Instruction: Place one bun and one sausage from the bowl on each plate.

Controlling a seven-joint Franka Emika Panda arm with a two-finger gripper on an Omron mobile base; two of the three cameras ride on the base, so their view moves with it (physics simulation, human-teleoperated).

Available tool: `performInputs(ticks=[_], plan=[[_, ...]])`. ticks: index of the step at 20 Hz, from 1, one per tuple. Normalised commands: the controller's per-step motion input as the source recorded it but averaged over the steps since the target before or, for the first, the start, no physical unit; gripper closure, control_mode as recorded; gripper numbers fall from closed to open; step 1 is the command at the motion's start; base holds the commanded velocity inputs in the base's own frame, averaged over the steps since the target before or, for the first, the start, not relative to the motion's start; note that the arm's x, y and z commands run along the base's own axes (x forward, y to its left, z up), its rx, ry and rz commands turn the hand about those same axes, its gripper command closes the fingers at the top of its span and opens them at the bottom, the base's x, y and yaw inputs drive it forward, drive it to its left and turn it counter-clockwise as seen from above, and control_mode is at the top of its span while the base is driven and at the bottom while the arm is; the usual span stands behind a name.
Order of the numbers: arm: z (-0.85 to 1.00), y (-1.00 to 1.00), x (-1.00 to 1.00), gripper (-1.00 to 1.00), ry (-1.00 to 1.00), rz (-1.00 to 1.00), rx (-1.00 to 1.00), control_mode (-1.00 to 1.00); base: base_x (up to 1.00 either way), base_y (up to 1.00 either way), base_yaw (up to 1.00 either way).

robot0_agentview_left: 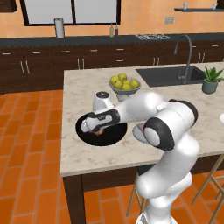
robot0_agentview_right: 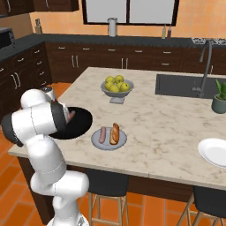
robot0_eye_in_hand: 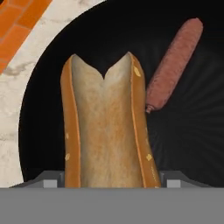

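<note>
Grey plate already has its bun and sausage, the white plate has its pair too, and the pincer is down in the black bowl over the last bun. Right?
Not quite: the white plate is bare, as the right base view shows. The grey plate holds a bun and sausage, and the pincer is in the black bowl.

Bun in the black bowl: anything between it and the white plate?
The bun sits at the claw in the bowl. The grey plate, already filled, lies along the way to the white plate; otherwise bare counter.
</note>
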Motion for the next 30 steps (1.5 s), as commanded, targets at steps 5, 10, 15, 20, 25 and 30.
performInputs(ticks=[5, 10, 15, 20, 25, 30], plan=[[0.62, -0.84, -0.75, 1.00, 0.00, -0.01, 0.04, -1.00, 0.00, 0.00, 0.00], [0.39, -0.99, -0.79, 1.00, 0.00, -0.05, 0.07, -1.00, 0.00, 0.00, 0.00], [0.60, -0.52, -0.82, 1.00, 0.00, -0.18, 0.02, -1.00, 0.00, 0.00, 0.00], [0.61, -0.43, -0.71, 1.00, 0.00, -0.16, 0.00, -1.00, 0.00, 0.00, 0.00], [0.44, -0.83, -0.56, 1.00, 0.00, -0.06, 0.00, -1.00, 0.00, 0.00, 0.00], [0.25, -0.68, -0.26, 1.00, 0.00, -0.05, 0.00, -1.00, 0.00, 0.00, 0.00]])
